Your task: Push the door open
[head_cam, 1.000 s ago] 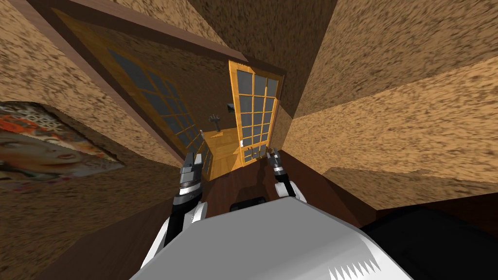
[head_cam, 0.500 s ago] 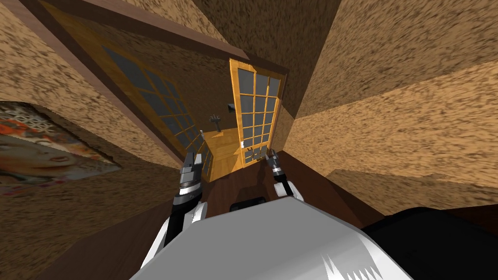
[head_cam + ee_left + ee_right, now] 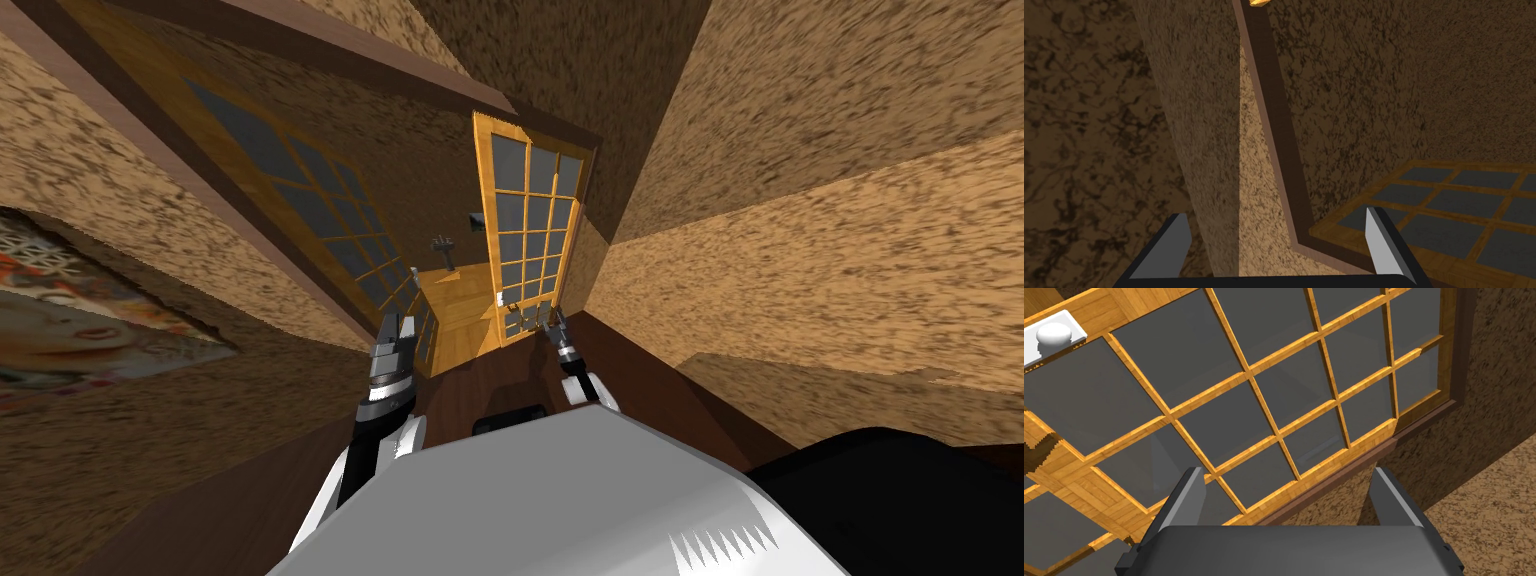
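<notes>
**Right gripper spread at foot of glazed door**

The door, a light wooden frame holding rows of grey panes, stands at 12 o'clock in the head view, between speckled tan walls. Its white knob sits on a white plate near the door's 7 o'clock corner. A gap at the door's 9 o'clock shows a light wooden floor beyond, where 2 small dark objects stand, too small to name.

The right gripper is at the door's 6 o'clock edge, over a dark brown floor. In the right wrist view its 2 fingers stand wide apart with nothing between them, pointing at the lowest panes and at the dark brown frame beside them. Whether they touch the door cannot be told.

The left gripper hangs at 9 o'clock of the right one, well apart from it. Its fingers are also spread and hold nothing. They face a tan wall with dark trim, next to a second glazed panel that runs along the wall toward 10 o'clock.

A poster of a face hangs on the wall at 9 o'clock.
</notes>
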You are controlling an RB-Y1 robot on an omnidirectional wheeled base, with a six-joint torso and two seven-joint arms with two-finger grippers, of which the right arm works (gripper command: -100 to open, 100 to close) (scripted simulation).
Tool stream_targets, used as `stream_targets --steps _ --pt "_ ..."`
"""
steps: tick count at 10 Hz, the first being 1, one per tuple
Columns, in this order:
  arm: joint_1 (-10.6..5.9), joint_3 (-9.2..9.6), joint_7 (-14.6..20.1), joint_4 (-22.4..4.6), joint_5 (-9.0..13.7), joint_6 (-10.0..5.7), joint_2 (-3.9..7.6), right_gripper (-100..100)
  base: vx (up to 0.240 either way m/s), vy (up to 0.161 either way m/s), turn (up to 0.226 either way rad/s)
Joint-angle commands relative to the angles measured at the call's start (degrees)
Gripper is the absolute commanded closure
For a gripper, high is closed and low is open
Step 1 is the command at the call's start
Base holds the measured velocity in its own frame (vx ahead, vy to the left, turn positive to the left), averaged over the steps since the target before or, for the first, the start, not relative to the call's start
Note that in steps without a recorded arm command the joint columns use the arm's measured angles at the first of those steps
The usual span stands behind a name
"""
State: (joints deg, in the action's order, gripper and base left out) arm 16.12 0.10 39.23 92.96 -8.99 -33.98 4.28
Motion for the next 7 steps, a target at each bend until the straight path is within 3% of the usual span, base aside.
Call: stream_targets --steps 1,3,4,7 --pt "-0.56 0.06 2.48 -1.72 -0.30 -0.40 0.00 -100 0.054 0.011 0.014" --pt "-1.81 0.05 5.83 -5.06 -0.76 -1.20 0.04 -100 0.080 0.017 0.016" --pt "-1.81 0.05 6.33 -5.06 -0.76 -1.20 0.04 -100 0.066 0.000 0.006" --pt "-3.68 0.02 11.57 -10.08 -1.46 -2.39 -0.06 -100 0.080 0.010 0.017"
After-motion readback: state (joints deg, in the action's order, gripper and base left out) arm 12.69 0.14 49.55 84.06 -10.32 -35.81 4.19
